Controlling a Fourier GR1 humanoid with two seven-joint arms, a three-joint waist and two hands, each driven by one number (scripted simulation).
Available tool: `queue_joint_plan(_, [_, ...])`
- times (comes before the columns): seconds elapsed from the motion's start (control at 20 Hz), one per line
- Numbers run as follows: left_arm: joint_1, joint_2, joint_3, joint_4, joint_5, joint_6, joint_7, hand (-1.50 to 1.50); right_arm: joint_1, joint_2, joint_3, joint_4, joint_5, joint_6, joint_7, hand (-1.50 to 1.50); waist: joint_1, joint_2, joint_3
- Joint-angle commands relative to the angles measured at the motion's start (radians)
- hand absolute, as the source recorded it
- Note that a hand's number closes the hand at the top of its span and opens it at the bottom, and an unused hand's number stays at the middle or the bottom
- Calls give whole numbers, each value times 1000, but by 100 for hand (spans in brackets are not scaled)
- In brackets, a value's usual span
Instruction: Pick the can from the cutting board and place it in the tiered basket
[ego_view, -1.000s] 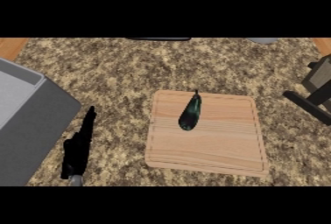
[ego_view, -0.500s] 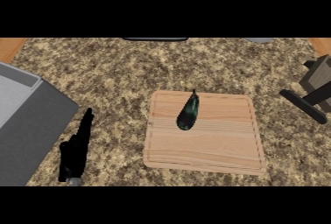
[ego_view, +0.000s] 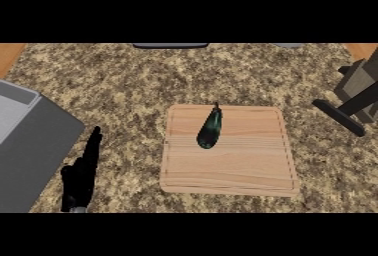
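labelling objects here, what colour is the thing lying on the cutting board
Dark green, nearly black, with a glossy sheen: the can on the cutting board, seen in the head view.

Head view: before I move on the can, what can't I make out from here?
- Right hand: out of frame in the head view.
- Dark frame at the right: cut by the edge, so no basket tiers show.
- Dark green object on the cutting board: elongated; no can shape or label readable.
- Left hand: wrist cut by the lower edge.
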Motion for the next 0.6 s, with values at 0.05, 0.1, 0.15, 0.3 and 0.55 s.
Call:
queue_joint_plan(0.05, [35,-3,-2,3,6,-4,43,0,98,-198,-99,110,-50,134,-36,-150,-17,2,-2])
queue_joint_plan(0.1, [47,-9,1,23,-3,9,16,0,130,-220,-139,109,-84,158,-68,-150,-33,-3,-3])
queue_joint_plan(0.15, [-3,12,38,82,12,-7,13,0,152,-243,-152,148,-88,194,-93,-150,-37,1,-3])
queue_joint_plan(0.3, [26,-26,0,22,-12,32,46,0,214,-359,-196,252,-106,319,-132,-150,-44,-3,-1])
queue_joint_plan(0.55, [22,-19,11,22,-11,28,46,0,304,-442,-262,417,-147,455,-262,-150,-48,-4,0])
